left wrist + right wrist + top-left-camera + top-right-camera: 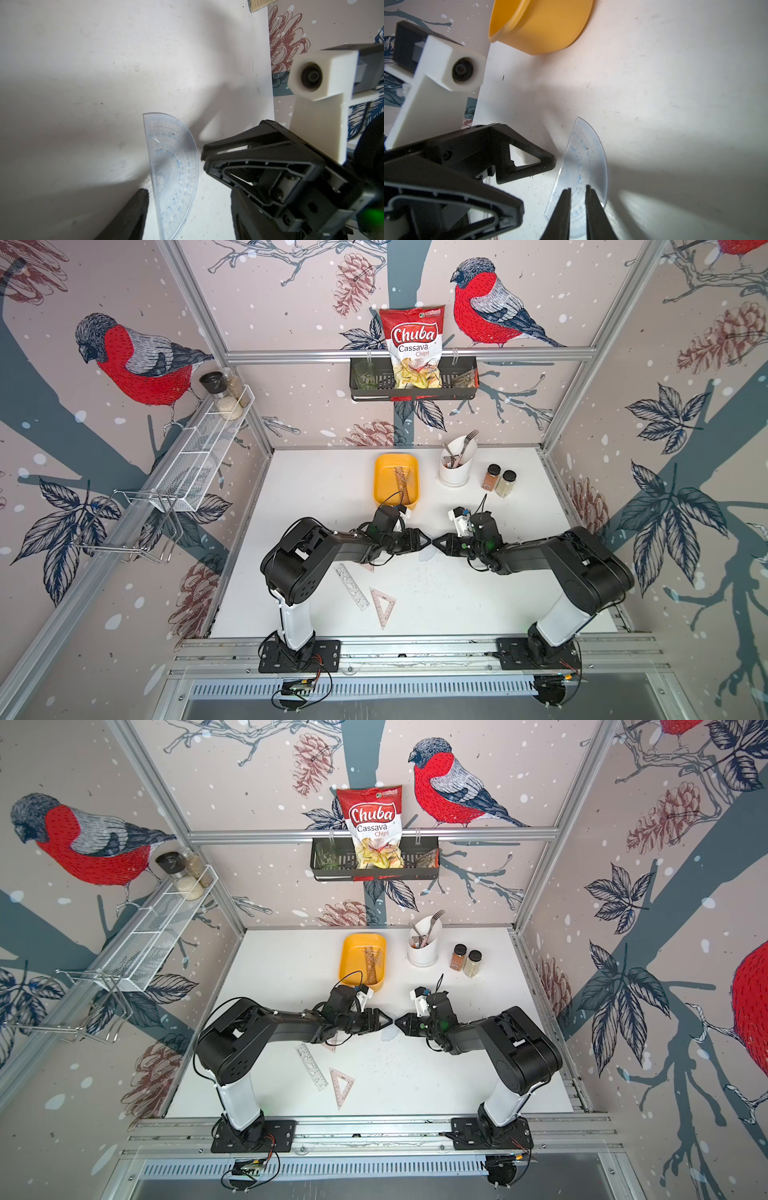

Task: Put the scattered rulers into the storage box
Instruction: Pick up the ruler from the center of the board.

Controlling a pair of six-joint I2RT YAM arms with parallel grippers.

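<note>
Top views both show a white table (316, 497) with the left arm (299, 560) stretched across it from the near-left side. Just right of that arm's bulky elbow a clear straight ruler (352, 587) lies flat and slanted. A pinkish piece (368, 567) peeks out from under the forearm behind it. A pink set square (382, 605) lies just beside the ruler's near end. Farther back stands the storage box (377, 483), the yellow tub near the table's far edge, with several rulers (405, 485) already lying inside. In front of the box, at mid-table, the left gripper (427, 541) and the right gripper (435, 542) point at each other with their tips nearly meeting. The clear half-round protractor (427, 556) lies on the table just below them. The left wrist view shows the left gripper spread wide, its fingers (128, 216) on either side of the protractor and clamping nothing. The right wrist view shows the right gripper's fingers (564, 209) drawn close, with only a narrow slit between them. They sit over the protractor's face and grip nothing; whether they touch it cannot be told. Right of the grippers, toward the back, stand a white cutlery cup (455, 477) with a fork (467, 439) sticking up and two spice jars (493, 477).
</note>
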